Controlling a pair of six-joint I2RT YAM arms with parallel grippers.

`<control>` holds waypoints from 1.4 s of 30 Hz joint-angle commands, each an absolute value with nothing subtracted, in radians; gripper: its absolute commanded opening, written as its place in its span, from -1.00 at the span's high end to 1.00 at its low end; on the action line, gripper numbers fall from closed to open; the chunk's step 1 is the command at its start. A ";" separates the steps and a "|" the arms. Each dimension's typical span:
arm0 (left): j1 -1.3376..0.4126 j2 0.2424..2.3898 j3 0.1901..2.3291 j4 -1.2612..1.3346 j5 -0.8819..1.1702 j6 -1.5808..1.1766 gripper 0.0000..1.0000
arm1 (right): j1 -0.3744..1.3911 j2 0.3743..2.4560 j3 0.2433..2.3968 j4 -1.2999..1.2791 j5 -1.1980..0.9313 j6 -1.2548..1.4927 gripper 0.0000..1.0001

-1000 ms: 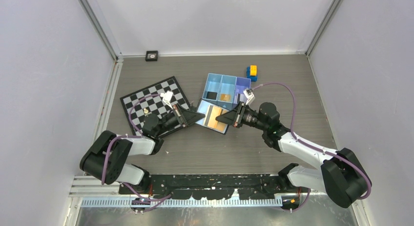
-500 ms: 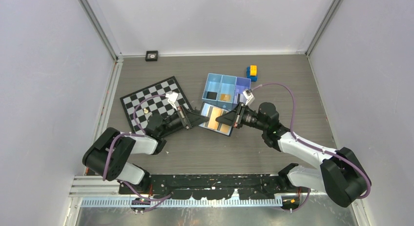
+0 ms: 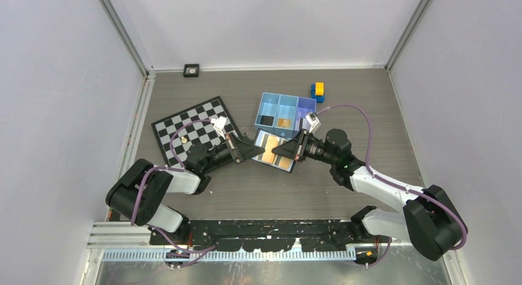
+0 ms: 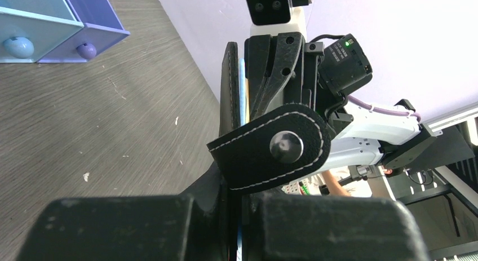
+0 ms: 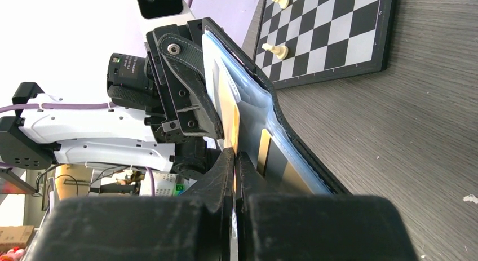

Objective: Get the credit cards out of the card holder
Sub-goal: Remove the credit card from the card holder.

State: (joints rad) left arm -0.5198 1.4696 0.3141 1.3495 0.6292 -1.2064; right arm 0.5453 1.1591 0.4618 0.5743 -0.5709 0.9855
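Note:
The black card holder [image 3: 275,151] is held open between my two grippers, its pale bluish inner faces up. My left gripper [image 3: 253,151] is shut on the holder's left edge; in the left wrist view [image 4: 239,200] the holder's black snap flap [image 4: 270,148] lies just past the fingers. My right gripper [image 3: 281,151] is shut on the edge of the gold-orange card [image 5: 230,117], which sits partly in a pocket of the holder [image 5: 256,111]. A darker card face [image 5: 282,166] shows in the pocket behind. I cannot make out the silvery-grey card for certain.
A light-blue three-compartment tray [image 3: 269,102] stands just behind the holder. Yellow-and-blue blocks [image 3: 318,91] lie at its back right. A chessboard [image 3: 178,126] with small pieces lies to the left under my left arm. A small black object [image 3: 191,69] sits by the back wall.
My left gripper has moved slightly right, toward the right gripper, carrying the holder with it, and the open holder looks about as wide as before. The right gripper has hardly moved.

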 commanded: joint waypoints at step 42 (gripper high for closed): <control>-0.457 1.344 0.276 1.431 0.602 -1.239 1.00 | 0.540 1.172 0.471 0.610 -0.552 0.973 0.99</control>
State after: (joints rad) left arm -0.4839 1.3876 0.2821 1.3426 0.6235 -1.2278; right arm 0.5518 1.1725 0.4618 0.6174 -0.5842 0.9928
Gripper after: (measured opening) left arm 0.048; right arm 0.017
